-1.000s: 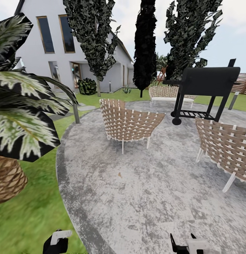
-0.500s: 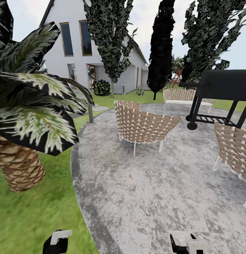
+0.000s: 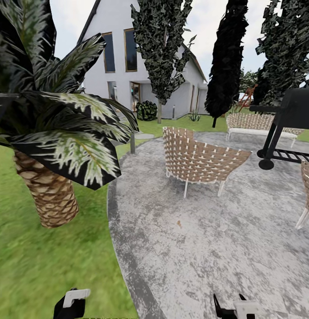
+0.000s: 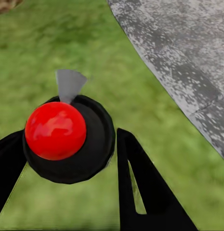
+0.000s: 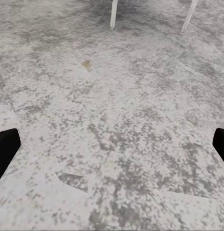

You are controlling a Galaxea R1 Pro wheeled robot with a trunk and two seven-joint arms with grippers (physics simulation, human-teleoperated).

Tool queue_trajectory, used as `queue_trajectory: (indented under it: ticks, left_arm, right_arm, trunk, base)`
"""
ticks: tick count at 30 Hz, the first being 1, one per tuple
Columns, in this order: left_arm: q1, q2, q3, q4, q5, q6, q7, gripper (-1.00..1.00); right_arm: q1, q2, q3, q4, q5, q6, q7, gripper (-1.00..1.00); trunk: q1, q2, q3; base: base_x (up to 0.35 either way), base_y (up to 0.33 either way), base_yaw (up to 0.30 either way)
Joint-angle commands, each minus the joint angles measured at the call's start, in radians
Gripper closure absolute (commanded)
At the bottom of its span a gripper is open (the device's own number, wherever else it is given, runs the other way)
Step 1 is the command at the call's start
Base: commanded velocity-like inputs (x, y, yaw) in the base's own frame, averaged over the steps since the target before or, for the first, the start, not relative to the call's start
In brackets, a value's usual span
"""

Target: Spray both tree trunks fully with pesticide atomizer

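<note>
Green garden lawn (image 3: 35, 266) across the left, bearing a palm (image 3: 48, 190) with a scaly brown trunk and white-streaked fronds. At the bottom edge near the lawn's border with the paving, left end effector (image 3: 70, 303), black with a white part on top. Seen from the left wrist, left end effector (image 4: 68, 134) closed around the pesticide atomizer (image 4: 95, 144): round black body, glossy red cap, grey spout, one black finger (image 4: 8, 159) on each side, grass beneath. Further right, grey mottled paving (image 3: 207, 248), rounded along its left edge. On its far part, a woven chair (image 3: 198, 159) on thin white legs; behind, a white house (image 3: 119, 66), a dark-leaved tree (image 3: 161, 44) and a narrow black tree (image 3: 225, 66). Toward the paving's right edge, a black grill (image 3: 287, 128) on wheels. At the bottom right, right end effector (image 3: 236, 309); from its wrist, right end effector (image 5: 112, 147) spread wide over bare paving, holding nothing.
</note>
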State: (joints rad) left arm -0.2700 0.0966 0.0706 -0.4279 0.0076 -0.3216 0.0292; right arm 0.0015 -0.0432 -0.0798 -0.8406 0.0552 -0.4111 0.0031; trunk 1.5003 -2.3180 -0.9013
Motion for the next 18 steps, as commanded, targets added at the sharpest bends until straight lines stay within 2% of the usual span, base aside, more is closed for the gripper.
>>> queue_trajectory:
  ticks: [1, 11, 18]
  left_arm:
    - [0.0, 0.0, 0.0, 0.0, 0.0, 0.0, 0.0, 1.0]
    - [0.0, 0.0, 0.002, 0.0, 0.0, 0.0, 0.0, 1.0]
    - [0.0, 0.0, 0.002, 0.0, 0.0, 0.001, 0.0, 1.0]
  right_arm:
    - [0.0, 0.0, 0.0, 0.0, 0.0, 0.0, 0.0, -1.0]
    - [0.0, 0.0, 0.0, 0.0, 0.0, 0.0, 0.0, -1.0]
    - [0.0, 0.0, 0.0, 0.0, 0.0, 0.0, 0.0, -1.0]
  trunk:
    - [0.0, 0.0, 0.0]
    - [0.0, 0.0, 0.0]
    - [-0.027, 0.049, 0.022]
  base:
    - [0.0, 0.0, 0.279]
    - [0.0, 0.0, 0.279]
    - [0.0, 0.0, 0.279]
